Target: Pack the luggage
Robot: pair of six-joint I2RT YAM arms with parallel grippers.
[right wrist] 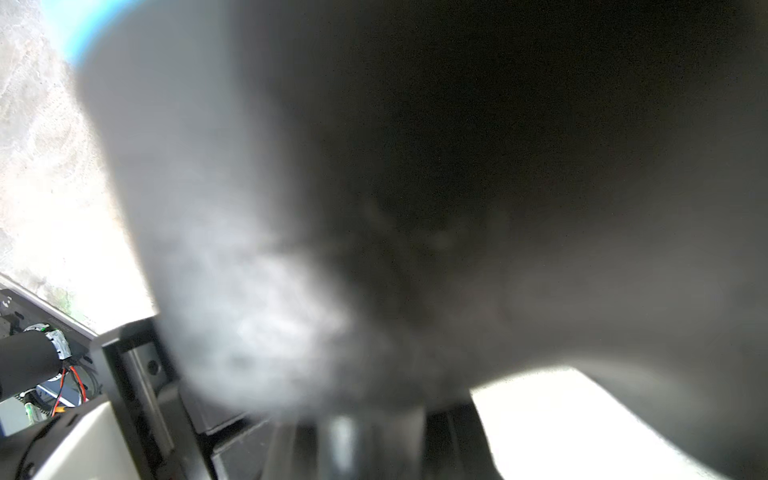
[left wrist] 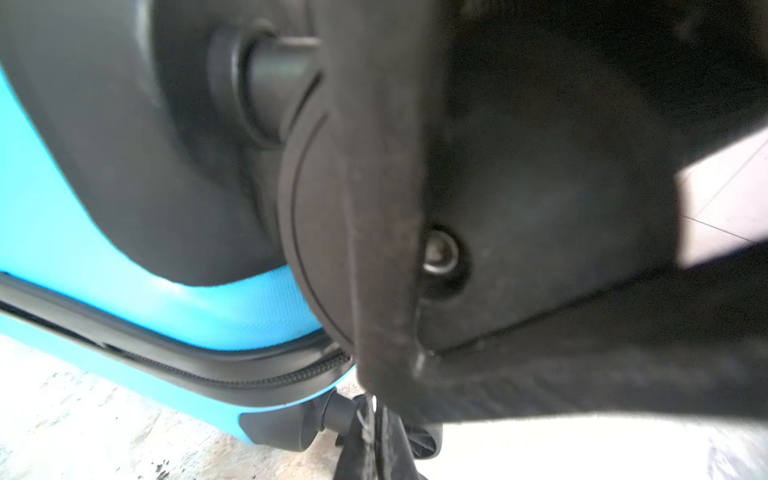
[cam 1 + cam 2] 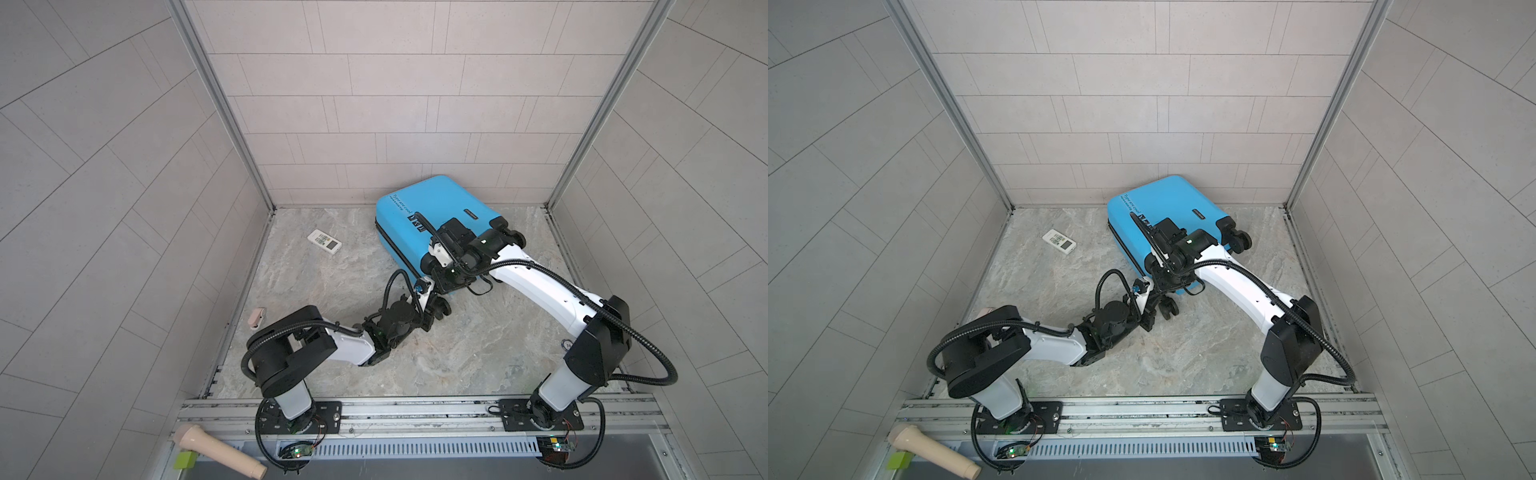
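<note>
You cannot see much of either gripper here. The left gripper (image 3: 430,301) sits low by the near corner of the suitcase (image 3: 432,203), right beside a black wheel (image 3: 442,309). Its fingers are squeezed all the way together, but the arm covers them, so you cannot tell if anything is pinched between them. In the left wrist view a round, dull black wheel (image 2: 353,208) fills the middle, very close and fuzzy. Beside it are smooth bright-blue shell and a black zipper (image 2: 187,365) running along the edge. The right gripper (image 3: 442,276) is down at the suitcase's wheel end, tucked under its own wrist. You cannot tell how wide its fingers stand or whether they hold anything. The right wrist view is no help, because a big dark grey blur covers nearly all of it. The suitcase lies closed on its broad side at the back of the table (image 3: 332,353), right of the middle, with one corner close to the back wall. Its shell is hard and shiny with rounded corners. The table looks like grey marble. A small white remote (image 3: 324,242) with buttons lies well apart to the left.
</note>
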